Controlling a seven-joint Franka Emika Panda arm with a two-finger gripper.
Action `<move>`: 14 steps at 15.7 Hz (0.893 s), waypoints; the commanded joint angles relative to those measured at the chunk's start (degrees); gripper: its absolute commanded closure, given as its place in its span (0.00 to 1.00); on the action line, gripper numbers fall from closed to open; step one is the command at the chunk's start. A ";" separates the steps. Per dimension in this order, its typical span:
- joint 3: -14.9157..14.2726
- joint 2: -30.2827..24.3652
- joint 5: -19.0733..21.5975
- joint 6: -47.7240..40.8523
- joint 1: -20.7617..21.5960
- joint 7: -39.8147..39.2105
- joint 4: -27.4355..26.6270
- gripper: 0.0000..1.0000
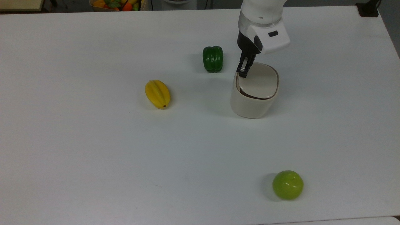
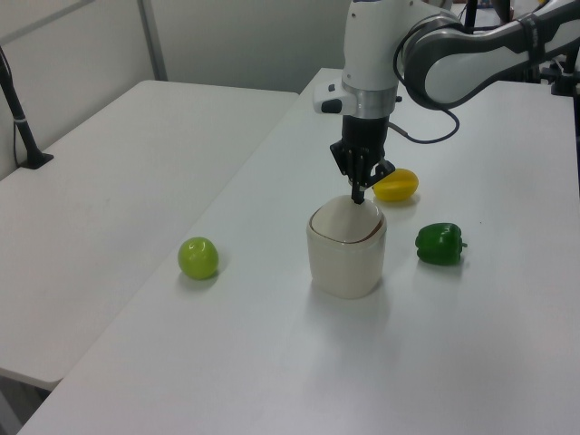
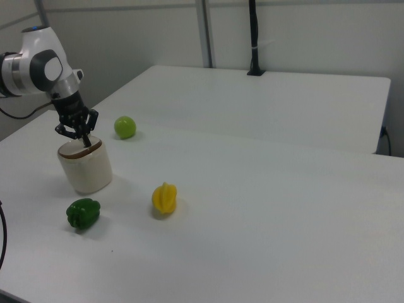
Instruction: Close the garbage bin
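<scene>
Nearly shut: garbage bin lid, w/ no legible label.

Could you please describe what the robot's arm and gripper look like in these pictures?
The arm has glossy white rounded shells with grey joint sections between them. A thin black cable loops off near its wrist. The wrist ends in a white blocky housing with a small black oval marking on top. Below it sits the gripper, black with two slim dark fingers showing metallic grey faces.
</scene>
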 commanded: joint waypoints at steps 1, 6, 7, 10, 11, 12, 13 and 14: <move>-0.27 0.35 -0.83 -0.74 -0.27 -1.61 -0.88 1.00; -0.27 1.76 -1.27 -0.48 -0.27 -1.53 -0.79 1.00; -0.27 1.85 -1.36 -0.30 -0.18 -1.44 -0.70 1.00; -0.27 2.37 -1.45 -0.21 0.08 -1.26 -0.70 1.00; -0.27 2.46 -1.45 -0.12 0.08 -1.17 -0.79 1.00; -0.27 2.64 -1.45 -0.21 0.17 -1.17 -0.79 1.00; -0.27 2.46 -1.45 -0.21 0.17 -0.91 -0.70 1.00; -0.27 2.03 -1.45 -0.47 0.17 -0.73 -0.53 1.00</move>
